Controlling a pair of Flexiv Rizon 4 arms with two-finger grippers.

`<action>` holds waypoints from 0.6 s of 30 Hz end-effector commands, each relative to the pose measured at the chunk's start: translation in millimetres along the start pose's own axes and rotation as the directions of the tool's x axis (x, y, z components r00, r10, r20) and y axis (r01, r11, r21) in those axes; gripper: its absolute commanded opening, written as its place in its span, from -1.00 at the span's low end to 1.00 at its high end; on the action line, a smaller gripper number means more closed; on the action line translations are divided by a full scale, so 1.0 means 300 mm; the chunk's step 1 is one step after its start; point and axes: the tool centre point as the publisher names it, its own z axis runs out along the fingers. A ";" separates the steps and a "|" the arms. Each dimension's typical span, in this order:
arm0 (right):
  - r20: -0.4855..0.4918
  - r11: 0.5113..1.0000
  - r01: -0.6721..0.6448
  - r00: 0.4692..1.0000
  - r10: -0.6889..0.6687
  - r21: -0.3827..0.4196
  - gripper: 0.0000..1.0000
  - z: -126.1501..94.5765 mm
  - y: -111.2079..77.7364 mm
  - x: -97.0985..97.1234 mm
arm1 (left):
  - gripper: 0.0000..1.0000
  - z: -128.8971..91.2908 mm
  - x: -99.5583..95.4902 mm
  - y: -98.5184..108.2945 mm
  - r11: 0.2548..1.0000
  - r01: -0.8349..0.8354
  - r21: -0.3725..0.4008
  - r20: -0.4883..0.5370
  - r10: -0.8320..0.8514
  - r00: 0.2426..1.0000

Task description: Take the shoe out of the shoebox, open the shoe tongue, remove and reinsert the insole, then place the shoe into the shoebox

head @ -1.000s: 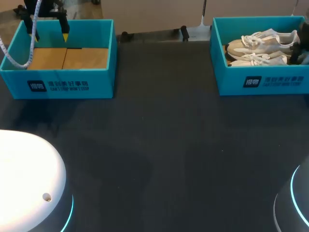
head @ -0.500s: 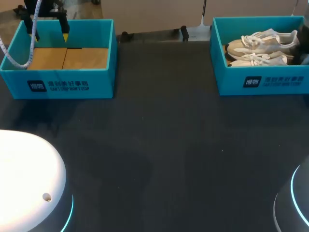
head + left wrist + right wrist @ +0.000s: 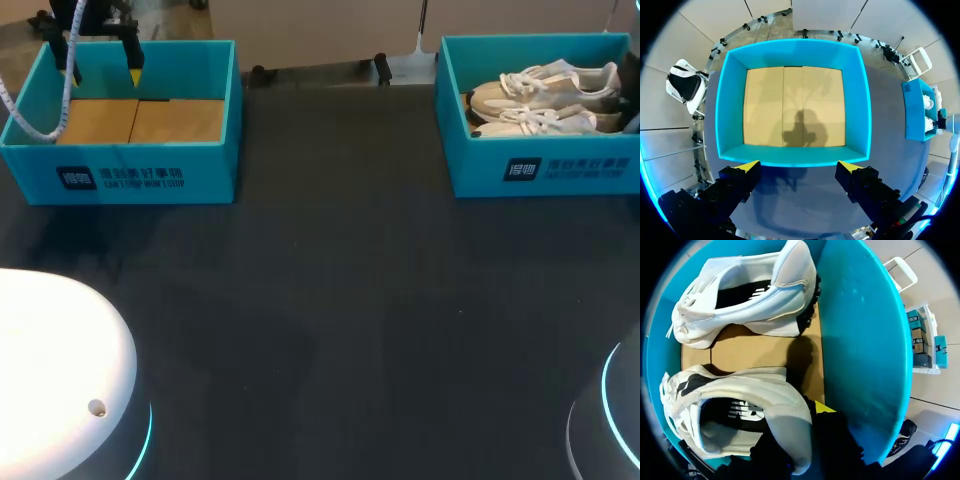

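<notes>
Two white sneakers stand upright in the teal shoebox [image 3: 540,170] at the back right. The far shoe [image 3: 750,295] rests against the back wall. The near shoe [image 3: 740,395] has its heel between the fingers of my right gripper [image 3: 795,427], which is shut on the heel collar; only one yellow fingertip [image 3: 822,407] shows beside it. In the head view both shoes [image 3: 535,123] are seen, with my right arm [image 3: 632,100] just inside the frame edge. My left gripper [image 3: 799,167] hangs open above the near wall of the other box, holding nothing.
A second teal box [image 3: 120,175] at the back left holds only a cardboard floor [image 3: 795,107]. The dark tabletop [image 3: 330,320] stretches between the boxes. The right box wall [image 3: 860,340] rises close beside my right gripper.
My right gripper has closed onto the near shoe's heel, and less of that arm shows at the head view's right edge. The left arm has not moved.
</notes>
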 end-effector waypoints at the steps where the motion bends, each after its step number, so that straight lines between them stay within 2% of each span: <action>1: 0.005 1.000 -0.012 1.000 0.012 -0.004 -1.00 -0.021 -0.005 -0.006 | 1.00 0.000 0.000 0.000 1.000 0.000 0.000 0.000 0.000 1.000; 10: 0.033 0.995 -0.101 0.994 0.101 0.005 -1.00 -0.077 0.007 -0.035 | 1.00 0.000 0.000 0.000 1.000 0.000 0.000 0.000 0.000 1.000; 18: 0.027 0.991 -0.127 0.991 0.128 -0.032 -1.00 -0.201 0.016 -0.053 | 1.00 0.000 0.000 0.000 1.000 0.000 0.000 0.000 0.000 1.000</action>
